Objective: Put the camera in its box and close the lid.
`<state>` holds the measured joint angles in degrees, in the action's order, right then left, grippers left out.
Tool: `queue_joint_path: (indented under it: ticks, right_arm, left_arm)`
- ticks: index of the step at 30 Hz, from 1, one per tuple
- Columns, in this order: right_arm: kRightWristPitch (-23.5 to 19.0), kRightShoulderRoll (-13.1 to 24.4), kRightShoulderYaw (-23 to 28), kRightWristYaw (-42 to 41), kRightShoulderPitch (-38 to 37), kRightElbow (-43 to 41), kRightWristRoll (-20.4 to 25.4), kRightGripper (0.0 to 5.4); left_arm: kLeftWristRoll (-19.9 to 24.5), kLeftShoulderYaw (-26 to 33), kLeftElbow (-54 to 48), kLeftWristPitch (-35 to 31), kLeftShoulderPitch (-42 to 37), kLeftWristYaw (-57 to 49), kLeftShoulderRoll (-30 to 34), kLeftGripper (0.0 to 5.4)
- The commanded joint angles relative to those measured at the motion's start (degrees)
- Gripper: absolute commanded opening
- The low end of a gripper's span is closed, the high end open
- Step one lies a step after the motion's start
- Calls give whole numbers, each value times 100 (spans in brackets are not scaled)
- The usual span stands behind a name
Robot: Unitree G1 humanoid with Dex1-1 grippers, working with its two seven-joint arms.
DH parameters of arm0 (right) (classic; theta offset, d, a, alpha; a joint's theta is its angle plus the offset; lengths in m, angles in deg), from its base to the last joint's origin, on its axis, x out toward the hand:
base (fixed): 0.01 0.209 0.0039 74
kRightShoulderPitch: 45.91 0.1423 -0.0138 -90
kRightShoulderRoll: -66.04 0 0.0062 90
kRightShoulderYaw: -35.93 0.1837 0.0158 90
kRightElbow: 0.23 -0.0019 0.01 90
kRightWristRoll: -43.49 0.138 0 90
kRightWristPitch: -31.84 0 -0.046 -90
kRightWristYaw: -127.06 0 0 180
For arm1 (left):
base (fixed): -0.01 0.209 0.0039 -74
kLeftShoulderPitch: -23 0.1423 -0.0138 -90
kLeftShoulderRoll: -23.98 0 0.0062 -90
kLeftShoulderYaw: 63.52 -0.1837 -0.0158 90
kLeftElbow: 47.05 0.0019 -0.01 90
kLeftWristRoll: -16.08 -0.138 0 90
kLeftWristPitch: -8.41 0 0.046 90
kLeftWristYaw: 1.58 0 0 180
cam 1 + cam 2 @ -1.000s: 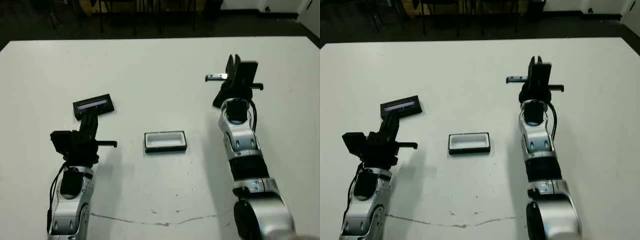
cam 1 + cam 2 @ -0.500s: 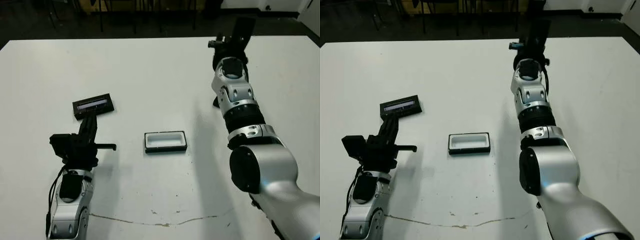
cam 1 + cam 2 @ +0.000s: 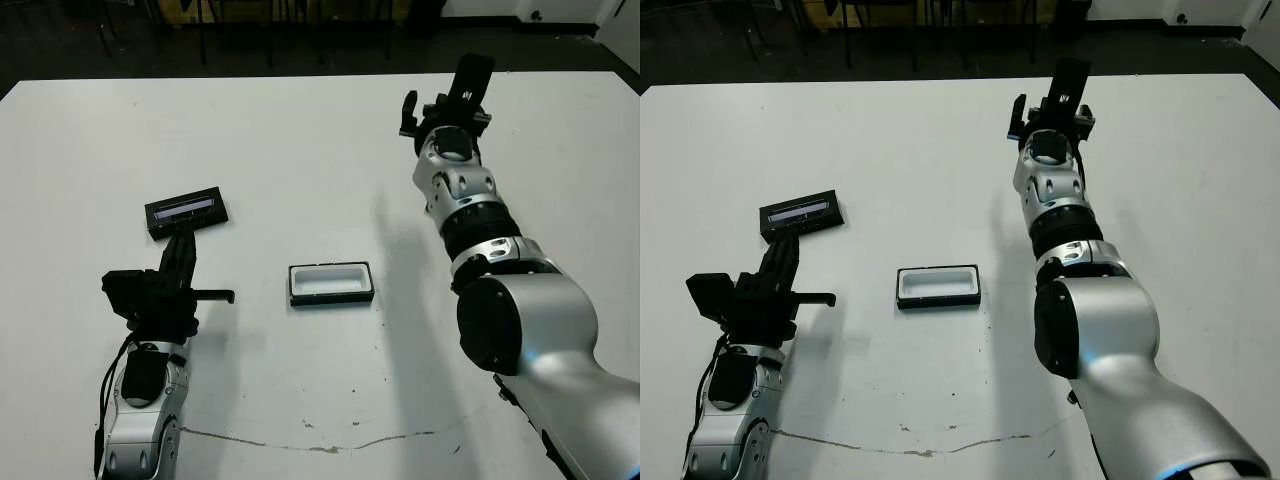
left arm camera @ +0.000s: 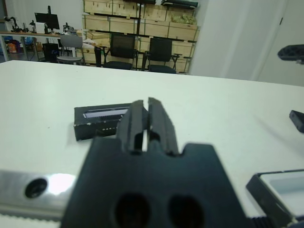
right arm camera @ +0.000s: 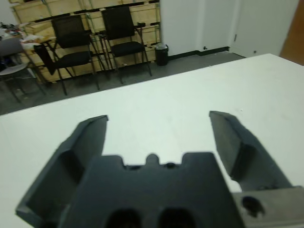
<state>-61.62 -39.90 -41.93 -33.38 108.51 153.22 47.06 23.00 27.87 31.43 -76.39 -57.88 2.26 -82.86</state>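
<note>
The box (image 3: 330, 283) is lying open on the worktop (image 3: 300, 150). I cannot see the camera. Your right end effector (image 3: 440, 92) is gaping wide and holding nothing. Your left end effector (image 3: 184, 243) is pinching shut on nothing, pointing at the lid (image 3: 187, 211). Find the camera first.

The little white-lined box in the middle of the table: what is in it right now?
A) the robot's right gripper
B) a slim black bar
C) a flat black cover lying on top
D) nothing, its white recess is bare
D: the box shows only its white lining, open to view, while the lid lies apart from it, off toward the left gripper.
</note>
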Motion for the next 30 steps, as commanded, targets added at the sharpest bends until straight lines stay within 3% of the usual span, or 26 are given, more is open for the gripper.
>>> queue_joint_path:
  ticks: [1, 12, 26, 30]
  right_arm:
    - [-97, -43, -22, 205, -88, 212, -44, 538]
    - [24, -151, 129, 336, -265, 545, 94, 538]
    - [0, -226, -111, 520, -551, 742, -181, 538]
    - [-100, -323, 128, 748, -535, 772, 27, 538]
  left_arm:
    - [-38, -20, -31, -190, 80, -46, 7, 0]
    - [-60, -58, -44, -180, 104, -43, 13, 0]
    - [48, -58, -37, -140, 221, 101, 44, 0]
    - [93, -46, -148, -338, 280, 79, 26, 0]
